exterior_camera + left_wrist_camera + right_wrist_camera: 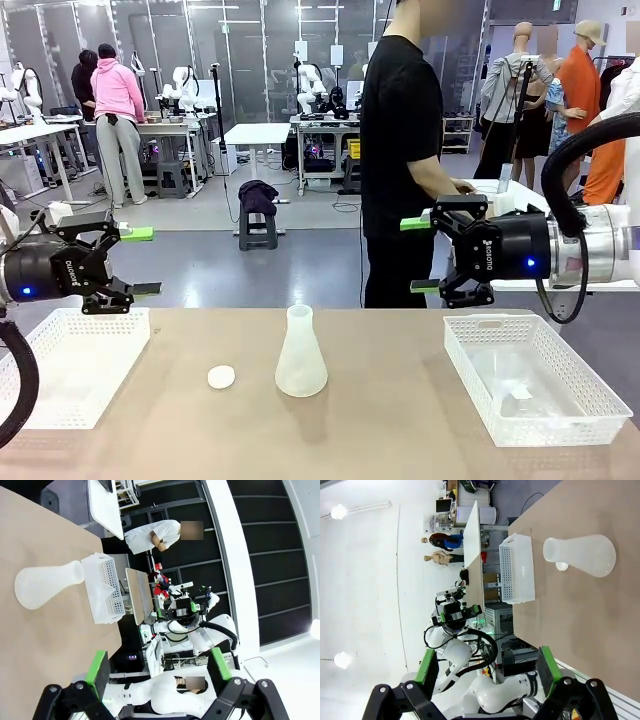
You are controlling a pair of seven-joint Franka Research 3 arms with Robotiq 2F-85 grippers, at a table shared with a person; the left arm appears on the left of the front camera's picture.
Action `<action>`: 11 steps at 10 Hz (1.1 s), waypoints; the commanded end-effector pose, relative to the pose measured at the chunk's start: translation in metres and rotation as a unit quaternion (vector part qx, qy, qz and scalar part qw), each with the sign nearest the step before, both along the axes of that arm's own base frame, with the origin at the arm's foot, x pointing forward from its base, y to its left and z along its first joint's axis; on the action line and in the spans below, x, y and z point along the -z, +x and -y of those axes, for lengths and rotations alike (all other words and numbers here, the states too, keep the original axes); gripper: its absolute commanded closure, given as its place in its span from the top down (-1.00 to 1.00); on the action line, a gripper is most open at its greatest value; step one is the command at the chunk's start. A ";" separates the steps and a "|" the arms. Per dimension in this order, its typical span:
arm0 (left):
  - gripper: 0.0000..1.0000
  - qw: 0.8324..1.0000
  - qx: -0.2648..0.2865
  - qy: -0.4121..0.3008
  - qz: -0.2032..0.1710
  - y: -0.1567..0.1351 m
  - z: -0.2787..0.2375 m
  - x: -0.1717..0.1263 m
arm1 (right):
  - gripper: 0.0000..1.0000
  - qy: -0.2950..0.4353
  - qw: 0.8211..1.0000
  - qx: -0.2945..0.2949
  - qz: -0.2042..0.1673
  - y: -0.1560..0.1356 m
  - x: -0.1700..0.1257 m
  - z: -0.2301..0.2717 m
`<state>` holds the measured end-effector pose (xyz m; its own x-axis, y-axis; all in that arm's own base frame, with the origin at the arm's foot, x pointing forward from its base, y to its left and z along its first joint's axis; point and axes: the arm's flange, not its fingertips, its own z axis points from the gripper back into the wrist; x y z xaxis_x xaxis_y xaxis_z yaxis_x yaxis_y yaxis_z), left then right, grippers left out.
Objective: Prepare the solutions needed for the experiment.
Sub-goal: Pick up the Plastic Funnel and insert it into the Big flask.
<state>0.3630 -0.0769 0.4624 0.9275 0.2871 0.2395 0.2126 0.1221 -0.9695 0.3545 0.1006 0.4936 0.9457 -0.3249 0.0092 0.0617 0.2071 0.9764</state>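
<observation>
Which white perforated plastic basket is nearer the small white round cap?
The left basket: the cap lies just beside it; the translucent conical flask separates it from the right basket.

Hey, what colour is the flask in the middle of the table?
The flask is a translucent, milky white. The front view shows it best.

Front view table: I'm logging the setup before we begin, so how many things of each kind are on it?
White mesh baskets: 2, the left basket and the right basket
Translucent conical flask: 1
Small white round cap: 1
Clear item lying in the right basket, too faint to identify: 1
Total: 5
</observation>
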 end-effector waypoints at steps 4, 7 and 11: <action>1.00 1.000 0.002 -0.009 0.000 -0.001 0.003 -0.001 | 1.00 0.008 1.000 0.003 -0.001 0.000 -0.001 -0.003; 1.00 1.000 0.002 -0.009 0.000 -0.001 0.003 -0.001 | 1.00 -0.113 0.992 -0.046 0.023 0.015 0.003 0.022; 1.00 1.000 0.002 -0.009 0.000 -0.001 0.003 -0.001 | 1.00 -0.323 0.931 -0.148 0.084 0.069 0.008 0.067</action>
